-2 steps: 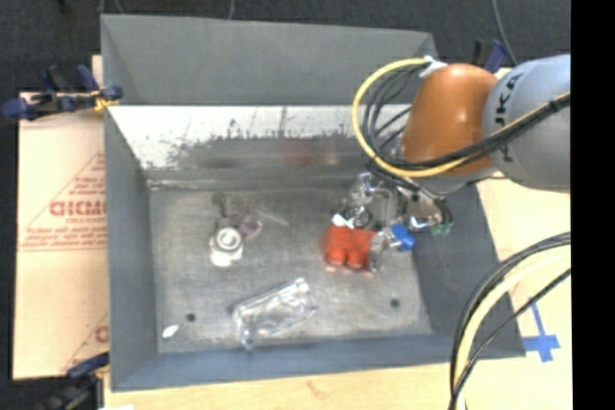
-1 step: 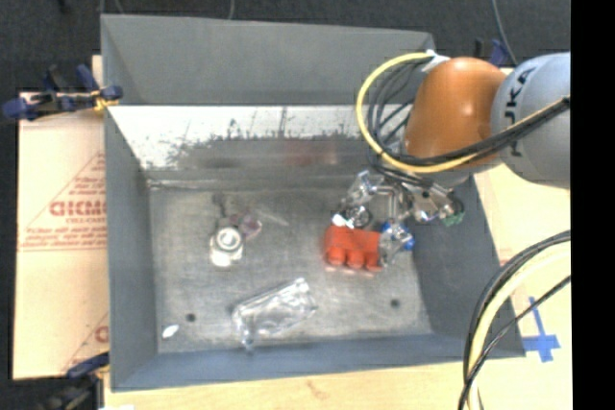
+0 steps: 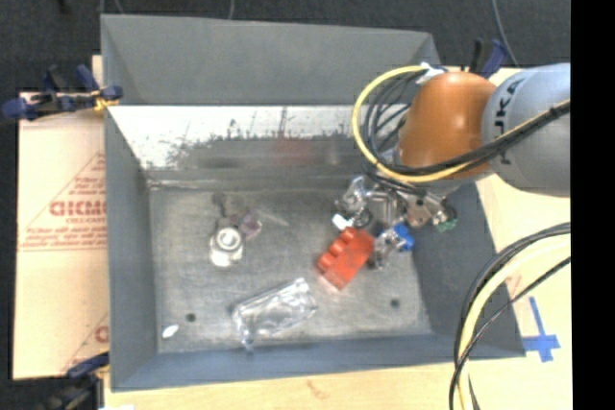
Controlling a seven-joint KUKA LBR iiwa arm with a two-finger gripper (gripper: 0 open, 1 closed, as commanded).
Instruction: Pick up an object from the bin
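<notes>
My gripper [image 3: 377,228] is low in the right part of the bin, under the arm's orange cover. Its metal fingers hang just above and to the right of a red toy brick [image 3: 344,259], which lies tilted on the bin floor. The brick's upper right corner is close to the fingertips; I cannot tell whether they touch it. A small blue piece [image 3: 403,240] shows next to the fingers on their right.
A clear crumpled plastic wrapper [image 3: 276,308] lies near the front wall. A small silvery round cap or cup [image 3: 227,245] sits at the left middle, with a small greyish bit [image 3: 251,226] beside it. A white speck [image 3: 169,332] is in the front left corner.
</notes>
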